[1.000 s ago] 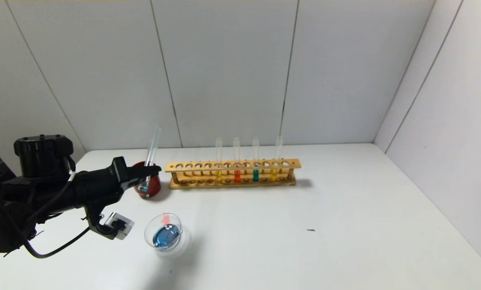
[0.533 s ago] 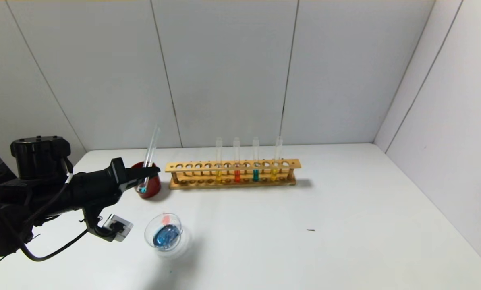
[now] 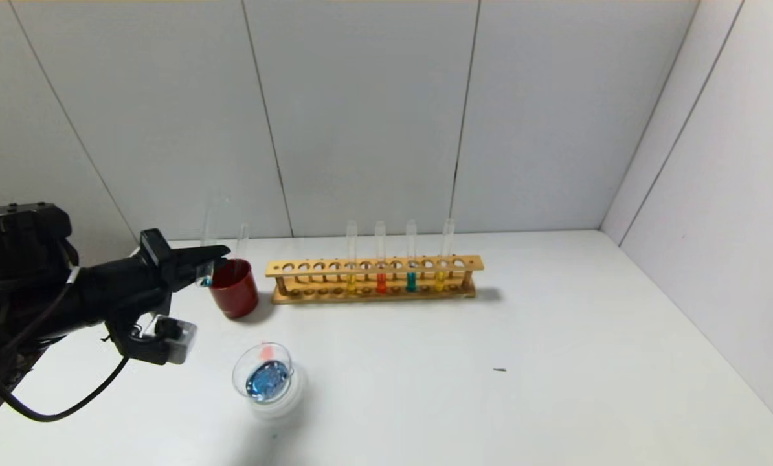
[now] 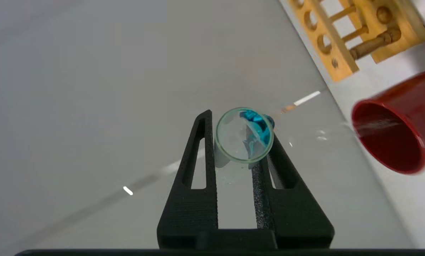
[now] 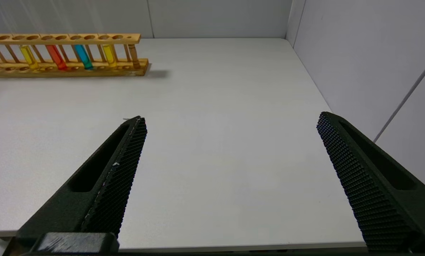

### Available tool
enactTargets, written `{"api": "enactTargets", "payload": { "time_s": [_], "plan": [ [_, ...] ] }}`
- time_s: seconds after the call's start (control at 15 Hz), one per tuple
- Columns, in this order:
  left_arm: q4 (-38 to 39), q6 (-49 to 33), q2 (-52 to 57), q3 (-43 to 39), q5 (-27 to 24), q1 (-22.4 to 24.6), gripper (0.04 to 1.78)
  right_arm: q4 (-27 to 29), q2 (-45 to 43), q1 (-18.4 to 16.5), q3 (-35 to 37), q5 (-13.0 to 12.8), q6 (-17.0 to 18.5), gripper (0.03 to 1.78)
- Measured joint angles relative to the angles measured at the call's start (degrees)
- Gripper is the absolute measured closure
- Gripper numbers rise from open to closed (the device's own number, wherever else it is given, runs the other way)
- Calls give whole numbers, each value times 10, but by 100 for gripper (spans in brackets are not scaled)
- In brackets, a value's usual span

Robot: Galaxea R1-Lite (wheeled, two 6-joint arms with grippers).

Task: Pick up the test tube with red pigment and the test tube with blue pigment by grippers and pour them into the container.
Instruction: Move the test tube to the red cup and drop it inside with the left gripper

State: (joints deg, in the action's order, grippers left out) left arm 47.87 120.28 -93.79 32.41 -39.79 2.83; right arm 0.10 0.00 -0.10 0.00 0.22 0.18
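1. Test tube with blue pigment (image 4: 244, 136): a clear glass tube with traces of teal-blue liquid at its round end, clamped between the fingers (image 4: 200, 149) of the left gripper (image 3: 206, 266). In the head view it is held in the air just left of the dark red cup (image 3: 234, 288), above the counter (image 3: 490, 336); its upper length is blurred there.
2. A second tube with teal-blue liquid (image 3: 411, 278) stands upright in the wooden test tube rack (image 3: 373, 279), immediately right of the test tube with red pigment (image 3: 380, 279).
3. Test tube with red pigment: upright in the rack, untouched, with a yellow-liquid tube (image 3: 351, 281) on its left. Another yellow-liquid tube (image 3: 440, 278) stands right of the teal-blue one.
4. Container (image 3: 263, 375): a low, clear glass dish on the counter, in front of the red cup and apart from it. It holds a pool of blue liquid; a faint reddish mark shows at its far rim.
5. Red cup: on the counter just beside the left end of the rack. One clear tube (image 3: 242, 243) rises from it.
6. Left gripper: its fingers are closed on the held tube, and it sits well above the cup's rim.
7. Right gripper (image 5: 230, 124): its fingers stand wide apart, holding nothing, high over the near right part of the counter, well apart from the rack.
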Motion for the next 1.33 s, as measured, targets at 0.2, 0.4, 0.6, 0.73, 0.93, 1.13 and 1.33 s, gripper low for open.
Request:
{"api": "enactTargets", "payload": {
  "time_s": [0.2, 0.4, 0.6, 0.73, 0.93, 1.13, 1.33],
  "plan": [
    [-14, -190, 36, 3, 59, 9, 150, 0, 0, 0, 0, 0, 0, 6],
    [-68, -431, 59, 35, 114, 4, 150, 0, 0, 0, 0, 0, 0, 6],
    [-107, -686, 57, 90, 131, 9, 150, 0, 0, 0, 0, 0, 0, 6],
    [-95, -835, 43, 109, 134, 18, 150, 0, 0, 0, 0, 0, 0, 6],
    [-44, -950, -1, 110, 132, 38, 150, 0, 0, 0, 0, 0, 0, 6],
    [46, -966, -72, 103, 129, 57, 150, 0, 0, 0, 0, 0, 0, 6],
    [156, -992, -152, 98, 126, 60, 150, 0, 0, 0, 0, 0, 0, 6]
  ]
}}
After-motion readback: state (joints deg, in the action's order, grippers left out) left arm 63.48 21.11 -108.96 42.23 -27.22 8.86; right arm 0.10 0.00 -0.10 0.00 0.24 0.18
